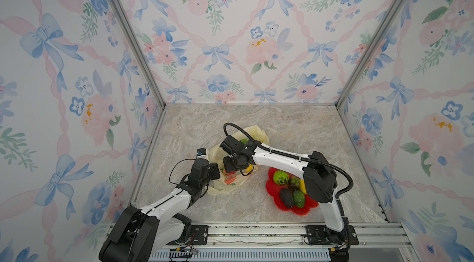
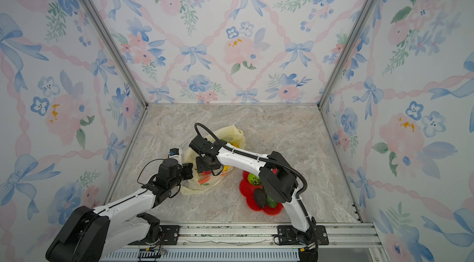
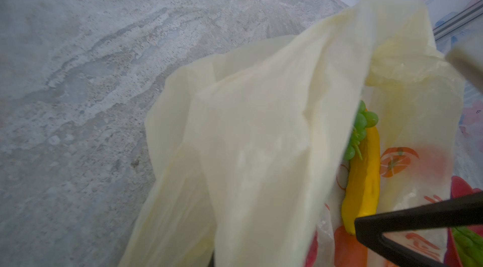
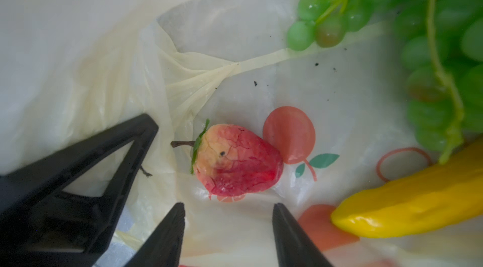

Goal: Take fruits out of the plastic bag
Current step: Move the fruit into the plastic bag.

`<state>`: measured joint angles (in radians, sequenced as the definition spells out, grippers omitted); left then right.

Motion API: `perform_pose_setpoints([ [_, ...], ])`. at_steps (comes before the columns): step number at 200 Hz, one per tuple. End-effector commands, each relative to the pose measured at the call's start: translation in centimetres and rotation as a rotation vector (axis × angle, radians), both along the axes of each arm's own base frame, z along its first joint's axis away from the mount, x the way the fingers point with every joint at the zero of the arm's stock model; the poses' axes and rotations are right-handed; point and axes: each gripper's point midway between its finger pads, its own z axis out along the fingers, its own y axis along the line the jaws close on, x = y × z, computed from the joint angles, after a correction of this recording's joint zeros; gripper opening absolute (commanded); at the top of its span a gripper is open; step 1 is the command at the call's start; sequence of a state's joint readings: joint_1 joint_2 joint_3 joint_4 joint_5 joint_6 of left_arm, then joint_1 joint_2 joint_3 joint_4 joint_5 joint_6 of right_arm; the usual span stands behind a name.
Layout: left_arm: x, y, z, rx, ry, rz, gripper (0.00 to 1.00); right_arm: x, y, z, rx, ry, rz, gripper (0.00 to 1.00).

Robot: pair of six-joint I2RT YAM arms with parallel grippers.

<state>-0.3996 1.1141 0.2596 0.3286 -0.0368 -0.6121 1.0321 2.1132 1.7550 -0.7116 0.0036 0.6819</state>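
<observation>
A thin, pale yellow translucent plastic bag printed with orange and red fruit pictures lies near the middle of a grey marble-patterned bench. 2 robot arms reach to it. The left gripper is closed on the bag's edge on its own side and holds the sheet lifted, so the mouth gapes. The right gripper is inside the bag, with its 2 black jaws moderately apart and holding nothing. Its tips sit just short of a red toy strawberry lying on the bag's floor, not touching it. Also inside are a green toy grape bunch and a yellow toy banana, the grapes resting against the banana. Beside the bag, on the right arm's side, a red flower-shaped plate carries a bumpy green round fruit, a dark avocado and other small fruits.
</observation>
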Motion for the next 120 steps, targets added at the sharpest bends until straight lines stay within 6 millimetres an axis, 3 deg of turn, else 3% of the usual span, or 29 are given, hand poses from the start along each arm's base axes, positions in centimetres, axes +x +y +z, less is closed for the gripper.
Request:
perform_pose_setpoints([
  [1, -0.7, 0.3, -1.4, -0.001, 0.05, 0.016, 0.04, -0.6, 0.6, -0.8, -0.022, 0.024, -0.033, 0.56],
  [76, -0.7, 0.1, -1.1, -0.008, 0.042, 0.013, 0.04, 0.0, 0.2, -3.0, -0.073, 0.04, -0.071, 0.58],
  [120, -0.6, 0.1, -1.0, -0.009, 0.04, 0.01, 0.03, 2.5, 0.0, -3.5, -0.039, 0.037, -0.084, 0.6],
])
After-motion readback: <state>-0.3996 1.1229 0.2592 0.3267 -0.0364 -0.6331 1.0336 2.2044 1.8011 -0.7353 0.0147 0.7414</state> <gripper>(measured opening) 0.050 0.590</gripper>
